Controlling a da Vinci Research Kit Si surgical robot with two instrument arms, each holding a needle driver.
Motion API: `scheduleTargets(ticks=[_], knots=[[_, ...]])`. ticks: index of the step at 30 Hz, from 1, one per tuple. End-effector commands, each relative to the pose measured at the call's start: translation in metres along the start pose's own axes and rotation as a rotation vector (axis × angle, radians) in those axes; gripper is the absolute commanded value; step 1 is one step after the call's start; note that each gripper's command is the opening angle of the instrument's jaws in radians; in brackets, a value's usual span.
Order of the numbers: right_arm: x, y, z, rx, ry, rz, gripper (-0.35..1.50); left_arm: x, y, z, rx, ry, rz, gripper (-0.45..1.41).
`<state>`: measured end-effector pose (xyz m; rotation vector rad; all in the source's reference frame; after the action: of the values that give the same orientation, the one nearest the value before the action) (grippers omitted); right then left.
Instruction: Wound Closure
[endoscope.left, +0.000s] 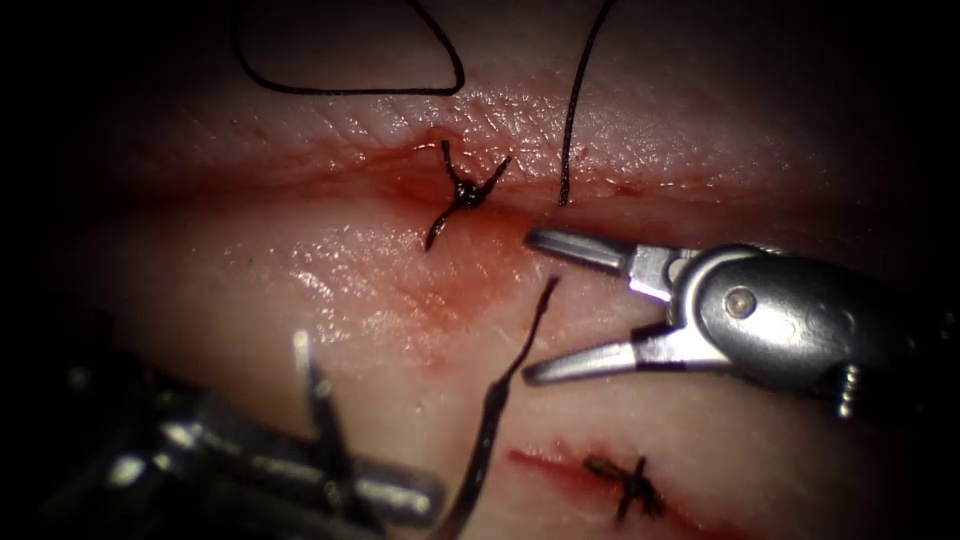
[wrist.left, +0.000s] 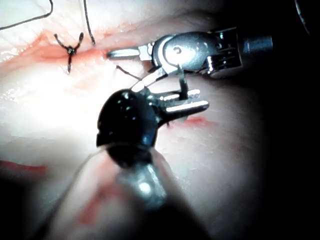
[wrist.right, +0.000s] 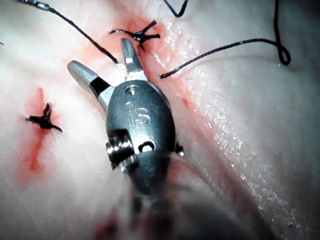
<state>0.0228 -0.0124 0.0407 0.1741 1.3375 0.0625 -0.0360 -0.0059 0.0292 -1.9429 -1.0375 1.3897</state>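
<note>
Red fluid (endoscope.left: 425, 190) glistens along the cut (endoscope.left: 300, 175), and right in the middle sits a tied knot (endoscope.left: 462, 195) with its short ends sticking out. A second knot (endoscope.left: 630, 485) lies on a smaller red mark nearer the camera, on the right.

The right claw (endoscope.left: 530, 305) is wide apart, gripping nothing, and hovers just to the right of the first knot. A dark strand (endoscope.left: 500, 400) rises from below and ends right at its open mouth. The upper tip sits close to the cut's edge.

Down low on the left, the left claw (wrist.left: 192, 102) looks pressed together on a thin upright sliver of metal, apparently the needle (wrist.left: 181, 80), though where along its curve is hard to say. The needle is clear of the tissue (endoscope.left: 330, 300), not in it.

More loose thread (endoscope.left: 350, 90) loops across the far side, with one end (endoscope.left: 572, 120) dangling to the cut.

My read is that whatever the open claw does with that strand, it should close on thread alone. Keep the lower tip off the tissue and stay clear of the tied knot. The left claw should stay steady so the strand doesn't swing out of the mouth.
</note>
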Motion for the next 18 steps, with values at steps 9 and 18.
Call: scheduleTargets(ticks=[9,18], knots=[[-0.0049,-0.0012,0.0020,0.050,-0.123,0.059,0.96,0.0019,0.0007,0.0000,0.000,0.004,0.129,-0.45],[-0.0074,-0.0015,0.0021,0.062,-0.226,0.105,0.64,0.0027,0.0019,-0.0011,0.040,-0.036,0.199,-0.45]])
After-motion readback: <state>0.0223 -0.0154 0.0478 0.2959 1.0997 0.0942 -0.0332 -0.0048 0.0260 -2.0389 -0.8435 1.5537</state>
